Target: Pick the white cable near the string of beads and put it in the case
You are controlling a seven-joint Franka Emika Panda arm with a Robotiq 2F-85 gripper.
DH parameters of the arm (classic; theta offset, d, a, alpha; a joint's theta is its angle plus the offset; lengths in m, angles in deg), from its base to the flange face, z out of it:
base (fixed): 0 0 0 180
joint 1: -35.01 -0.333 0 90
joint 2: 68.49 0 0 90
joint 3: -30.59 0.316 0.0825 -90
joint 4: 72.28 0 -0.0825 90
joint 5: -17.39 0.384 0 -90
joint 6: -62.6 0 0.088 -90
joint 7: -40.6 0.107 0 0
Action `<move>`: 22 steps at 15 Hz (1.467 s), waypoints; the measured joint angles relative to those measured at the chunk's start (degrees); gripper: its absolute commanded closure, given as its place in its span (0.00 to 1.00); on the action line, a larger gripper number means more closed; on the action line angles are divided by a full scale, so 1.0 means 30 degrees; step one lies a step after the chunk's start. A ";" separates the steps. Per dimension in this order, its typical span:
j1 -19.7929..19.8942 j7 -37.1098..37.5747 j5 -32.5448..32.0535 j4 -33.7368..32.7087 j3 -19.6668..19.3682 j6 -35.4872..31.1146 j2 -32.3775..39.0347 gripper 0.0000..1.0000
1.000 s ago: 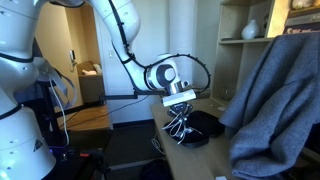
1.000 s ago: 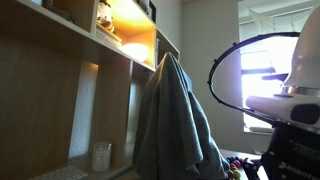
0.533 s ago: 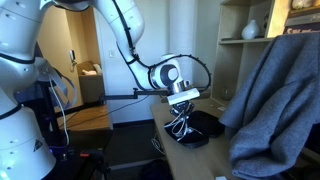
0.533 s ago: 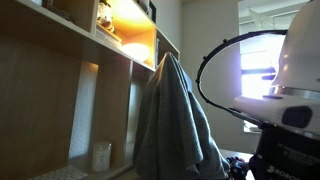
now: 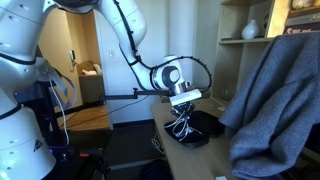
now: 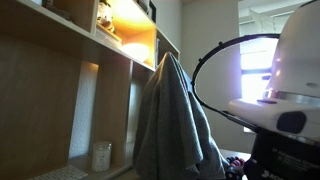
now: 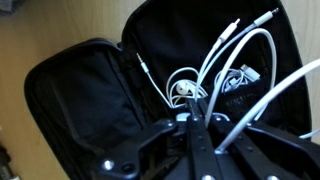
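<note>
Your arm (image 5: 122, 35) comes down from the top of an exterior view in a long white curve. It bends sharply at the round wrist joint (image 5: 165, 76), and from there your gripper (image 5: 181, 115) points straight down. In the wrist view your dark fingers (image 7: 160, 150) run in from the bottom edge and the jaws are pressed right together, tips meeting, with strands of the white cable (image 7: 183, 88) pinched between them.

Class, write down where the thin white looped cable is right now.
In the wrist view, the thin white looped cable dangles from the shut fingers, its lower loops inside the half of the open black soft oval case at the picture's right.
</note>
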 measured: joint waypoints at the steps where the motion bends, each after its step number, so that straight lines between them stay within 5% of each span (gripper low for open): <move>1: -0.0003 0.0000 0.0000 0.0000 0.0000 0.0000 0.0000 0.97; 22: 0.0030 -0.0002 0.0120 -0.0477 -0.0006 0.0000 0.0842 0.97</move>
